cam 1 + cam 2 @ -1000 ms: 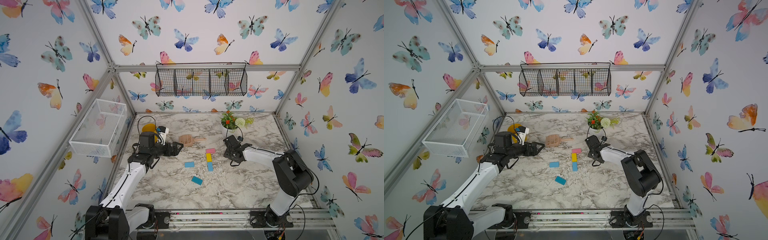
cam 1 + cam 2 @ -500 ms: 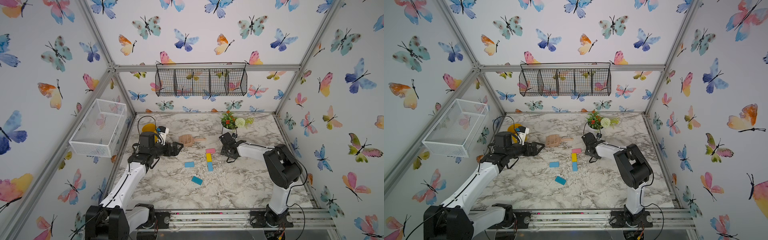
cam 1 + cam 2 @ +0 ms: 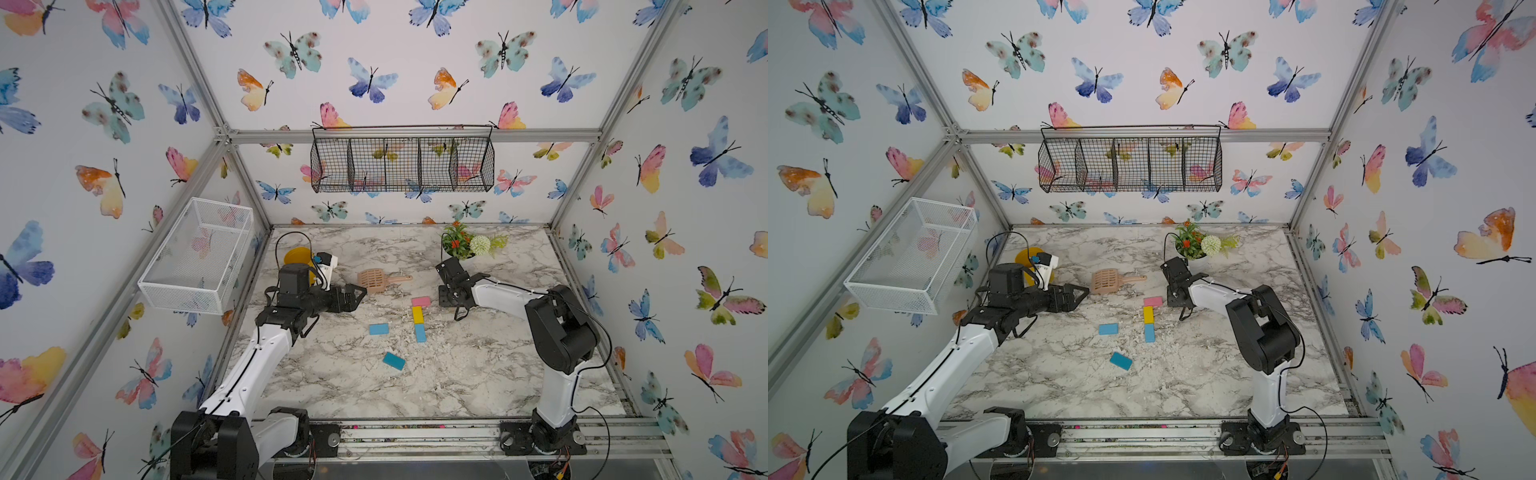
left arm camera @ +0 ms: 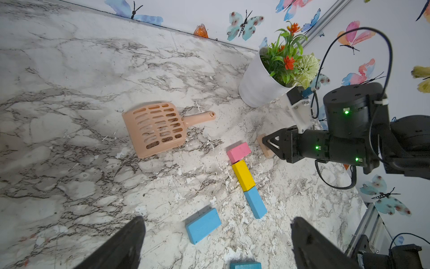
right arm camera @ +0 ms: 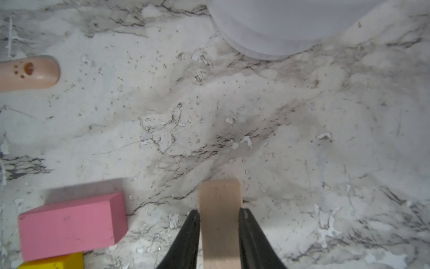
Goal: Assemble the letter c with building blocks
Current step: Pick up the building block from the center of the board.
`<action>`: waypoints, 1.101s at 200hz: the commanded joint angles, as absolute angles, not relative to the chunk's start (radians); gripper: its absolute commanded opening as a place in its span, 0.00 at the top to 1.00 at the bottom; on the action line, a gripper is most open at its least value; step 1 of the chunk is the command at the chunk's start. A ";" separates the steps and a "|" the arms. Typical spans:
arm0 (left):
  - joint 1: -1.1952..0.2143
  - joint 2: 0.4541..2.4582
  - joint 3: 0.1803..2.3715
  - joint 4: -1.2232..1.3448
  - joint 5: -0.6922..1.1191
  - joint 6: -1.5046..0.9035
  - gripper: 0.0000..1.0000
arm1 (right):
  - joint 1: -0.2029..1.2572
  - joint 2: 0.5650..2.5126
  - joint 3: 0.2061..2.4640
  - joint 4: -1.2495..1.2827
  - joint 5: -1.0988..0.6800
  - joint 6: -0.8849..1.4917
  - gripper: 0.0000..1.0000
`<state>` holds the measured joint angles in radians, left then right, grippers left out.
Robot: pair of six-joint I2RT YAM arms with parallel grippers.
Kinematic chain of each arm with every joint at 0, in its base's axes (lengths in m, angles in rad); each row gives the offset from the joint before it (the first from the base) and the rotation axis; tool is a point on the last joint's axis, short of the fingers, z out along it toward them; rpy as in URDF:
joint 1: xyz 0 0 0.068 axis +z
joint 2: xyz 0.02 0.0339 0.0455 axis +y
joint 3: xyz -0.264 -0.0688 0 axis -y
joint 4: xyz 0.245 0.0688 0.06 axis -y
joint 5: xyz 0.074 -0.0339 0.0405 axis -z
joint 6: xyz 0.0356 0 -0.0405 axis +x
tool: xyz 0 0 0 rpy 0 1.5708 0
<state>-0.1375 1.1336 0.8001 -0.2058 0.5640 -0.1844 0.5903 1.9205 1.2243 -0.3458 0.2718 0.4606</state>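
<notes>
Right fingers (image 5: pixel 186 233) clamped on the tan block (image 5: pixel 220 193), near the pink block (image 5: pixel 69 223) toward the counter's (image 3: pixel 457 374) far edge; left fingers (image 4: pixel 125 240) apart; an off-centre grip might twist it into the pink block.

Marble-pattern tabletop (image 3: pixel 457 374), surface chipped and flaky mid-area. Peach slotted scoop (image 4: pixel 153 129) lies toward the back, handle pointing at the white pot of artificial flowers (image 4: pixel 256 88), well apart from it. Pot stands near the back edge, right of centre. Yellow round thing (image 3: pixel 296 255) back left, partly hidden. Black wire basket (image 3: pixel 401 164) hangs on the back wall, white mesh basket (image 3: pixel 199 253) on the left wall. Butterfly wallpaper (image 3: pixel 370 79) all round.
</notes>
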 commanded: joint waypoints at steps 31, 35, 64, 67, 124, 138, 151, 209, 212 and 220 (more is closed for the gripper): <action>-0.131 1.116 0.785 -0.197 0.580 -0.185 0.02 | 0.591 1.952 1.267 -0.429 0.267 0.389 0.53; -0.130 1.117 0.785 -0.198 0.580 -0.184 0.02 | 0.591 1.949 1.268 -0.431 0.269 0.392 0.52; -0.130 1.119 0.785 -0.198 0.580 -0.185 0.02 | 0.591 1.931 1.259 -0.433 0.298 0.419 0.50; -0.130 1.120 0.785 -0.198 0.579 -0.184 0.02 | 0.591 1.930 1.259 -0.431 0.298 0.417 0.50; -0.130 1.124 0.786 -0.198 0.580 -0.186 0.02 | 0.592 1.990 1.301 -0.463 0.263 0.440 0.59; -0.130 1.126 0.785 -0.198 0.580 -0.186 0.02 | 0.590 1.995 1.301 -0.470 0.261 0.441 0.62; -0.131 1.126 0.786 -0.198 0.579 -0.186 0.02 | 0.589 2.000 1.302 -0.481 0.264 0.432 0.63; -0.130 1.126 0.785 -0.198 0.578 -0.186 0.02 | 0.589 1.949 1.295 -0.505 0.248 0.262 0.89; -0.130 1.127 0.785 -0.198 0.578 -0.186 0.02 | 0.589 1.942 1.294 -0.507 0.244 0.237 0.90; -0.130 1.128 0.785 -0.198 0.578 -0.187 0.02 | 0.585 1.931 1.292 -0.509 0.221 0.174 0.92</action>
<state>-0.1375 1.1336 0.8001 -0.2058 0.5640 -0.1844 0.5903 1.9789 1.2995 -0.4641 0.2607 0.3408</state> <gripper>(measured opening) 0.984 0.316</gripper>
